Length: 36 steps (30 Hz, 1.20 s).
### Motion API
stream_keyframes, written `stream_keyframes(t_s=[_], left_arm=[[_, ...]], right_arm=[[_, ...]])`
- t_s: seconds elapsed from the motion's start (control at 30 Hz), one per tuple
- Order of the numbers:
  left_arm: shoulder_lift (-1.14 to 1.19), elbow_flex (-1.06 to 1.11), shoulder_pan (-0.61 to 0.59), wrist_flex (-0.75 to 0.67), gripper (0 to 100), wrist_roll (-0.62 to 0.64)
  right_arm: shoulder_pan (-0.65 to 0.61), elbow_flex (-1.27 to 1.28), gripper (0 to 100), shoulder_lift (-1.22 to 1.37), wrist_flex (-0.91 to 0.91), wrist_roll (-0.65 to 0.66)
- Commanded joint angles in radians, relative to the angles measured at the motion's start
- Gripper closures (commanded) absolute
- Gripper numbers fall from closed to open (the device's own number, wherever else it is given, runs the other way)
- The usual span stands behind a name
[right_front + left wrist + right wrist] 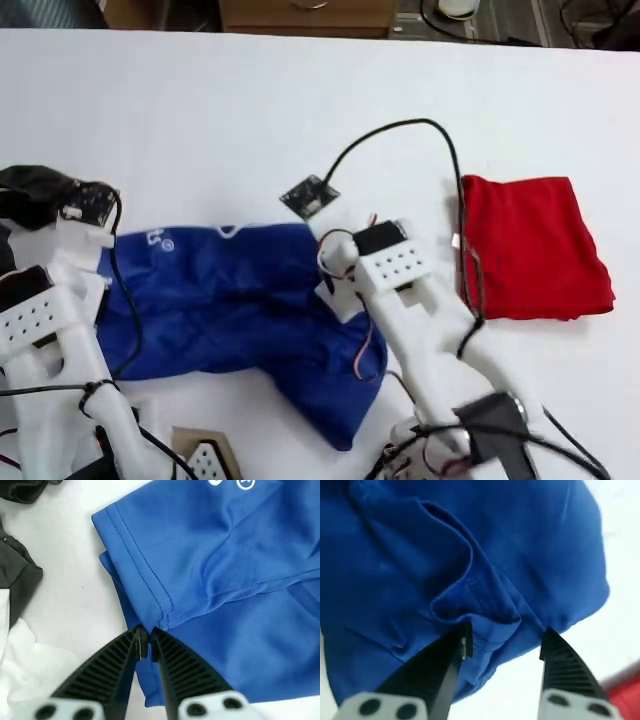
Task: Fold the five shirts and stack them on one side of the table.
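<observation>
A blue shirt (pixel 230 300) lies spread and rumpled across the table's near middle. My left gripper (pixel 145 642) is shut on the hem at the blue shirt's (pixel 225 580) left end; from above, the left gripper (pixel 103 252) sits at that edge. My right gripper (pixel 505 640) is open, its jaws straddling a raised fold of the blue shirt (pixel 445 555) near the right end. In the high view the right gripper (pixel 332 268) rests on the cloth. A folded red shirt (pixel 530 248) lies flat at the right.
A black shirt (pixel 30 190) is bunched at the table's left edge, and the black shirt (pixel 15 575) shows with a white cloth (pixel 25 670) beside the blue hem. A black cable (pixel 400 128) loops over the table toward the red shirt. The white table (pixel 300 100) stretches behind.
</observation>
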Motion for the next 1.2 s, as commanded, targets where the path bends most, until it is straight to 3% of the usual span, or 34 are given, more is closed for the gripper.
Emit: stream_keyframes(t_s=[0.0,0.17,0.33,0.6,0.83,1.17], left_arm=[[-0.003,-0.004,-0.009,-0.006,97,0.008],[-0.003,-0.004,-0.009,-0.006,97,0.006],[-0.003,-0.004,-0.009,-0.006,97,0.006],[-0.003,-0.004,-0.009,-0.008,97,0.008],[-0.003,-0.004,-0.009,-0.008,97,0.006],[-0.003,-0.004,-0.009,-0.005,97,0.005]], right_arm=[[0.022,-0.025,76.9,0.105,-0.053,-0.009],[0.016,-0.071,77.6,0.194,-0.024,-0.009],[0.015,-0.117,88.0,0.196,0.001,-0.009],[0.015,-0.169,86.1,0.196,0.074,0.000],[0.016,-0.175,98.2,0.196,0.027,0.000],[0.021,-0.377,97.8,0.045,0.124,0.021]])
